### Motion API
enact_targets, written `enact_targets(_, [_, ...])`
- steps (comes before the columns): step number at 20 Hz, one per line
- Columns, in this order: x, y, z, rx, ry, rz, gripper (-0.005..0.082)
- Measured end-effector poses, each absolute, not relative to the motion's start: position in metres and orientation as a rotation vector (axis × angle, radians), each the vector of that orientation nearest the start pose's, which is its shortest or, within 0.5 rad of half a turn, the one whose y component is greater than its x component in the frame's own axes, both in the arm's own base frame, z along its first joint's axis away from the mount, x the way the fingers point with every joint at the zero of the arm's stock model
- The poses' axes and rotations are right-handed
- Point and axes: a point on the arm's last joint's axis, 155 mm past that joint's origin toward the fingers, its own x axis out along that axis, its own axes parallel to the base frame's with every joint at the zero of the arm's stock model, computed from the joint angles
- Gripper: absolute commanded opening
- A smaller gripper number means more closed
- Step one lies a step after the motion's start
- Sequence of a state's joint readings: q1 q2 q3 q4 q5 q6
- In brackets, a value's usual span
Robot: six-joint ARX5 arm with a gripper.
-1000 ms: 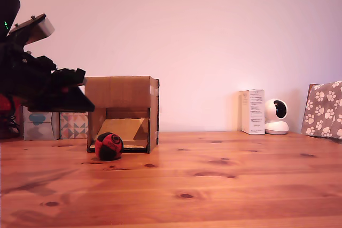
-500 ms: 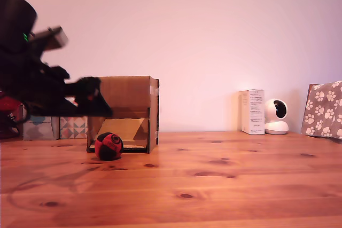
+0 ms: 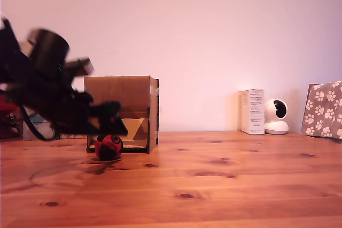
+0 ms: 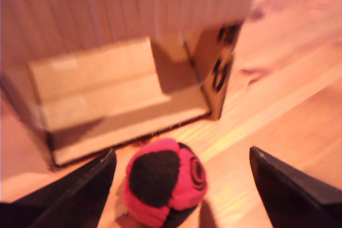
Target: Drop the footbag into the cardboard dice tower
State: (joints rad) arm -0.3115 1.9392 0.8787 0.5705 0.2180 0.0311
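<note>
Gripper [image 4: 181,185], fingers [image 4: 80,190] apart, above the footbag [image 4: 163,182] on the table [image 3: 214,185] before the tower [image 3: 125,100].

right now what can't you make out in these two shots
- Gripper: exterior view, motion blur smears the arm; whether it touches the ball is unclear.
- Fingers: wrist view, cut off by the frame edge.
- Cardboard box: its top opening shows in neither view; the wrist view is blurred.
- Small boxes behind the arm: exterior view, almost fully hidden.
- White carton: print too small to read.
</note>
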Motion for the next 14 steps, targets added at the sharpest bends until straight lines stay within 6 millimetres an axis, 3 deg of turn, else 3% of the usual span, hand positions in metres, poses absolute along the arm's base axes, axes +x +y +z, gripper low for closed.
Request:
enact_targets(3, [0.475, -0.191, 0.033, 0.054, 0.543, -0.519, 0.0708])
enact_targets(4, [0.476, -0.19, 0.032, 0.054, 0.553, -0.516, 0.0637])
enact_targets(7, [0.479, -0.189, 0.034, 0.053, 0.562, -0.51, 0.0247])
enact_targets(9, [0.477, -0.186, 0.03, 0.053, 0.584, -0.507, 0.0105])
enact_targets(14, [0.475, -0.185, 0.027, 0.052, 0.618, -0.505, 0.0099])
